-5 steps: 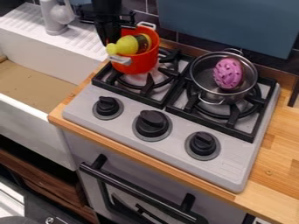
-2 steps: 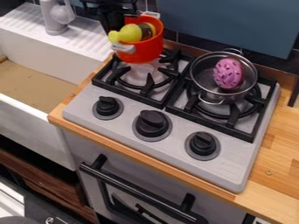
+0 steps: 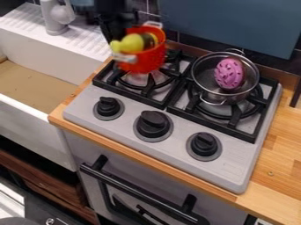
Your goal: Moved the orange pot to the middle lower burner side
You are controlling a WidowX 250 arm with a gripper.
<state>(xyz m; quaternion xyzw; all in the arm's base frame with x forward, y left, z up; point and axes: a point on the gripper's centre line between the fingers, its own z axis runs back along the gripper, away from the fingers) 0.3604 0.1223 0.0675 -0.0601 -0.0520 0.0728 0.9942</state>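
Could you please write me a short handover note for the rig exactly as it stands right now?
End effector: at the far left side of the orange pot, by its rim.
Orange pot: over the rear part of the left burner, a yellow item inside; I can't tell whether its base touches the grate.
Steel pot: on the right burner, with a pink item in it.
Done: the orange pot is at the stove, but not at the middle lower side.
Left: bring it there, seat it level and back away, probably minding the steel pot.

The orange pot (image 3: pixel 148 60) is over a burner (image 3: pixel 150 82).
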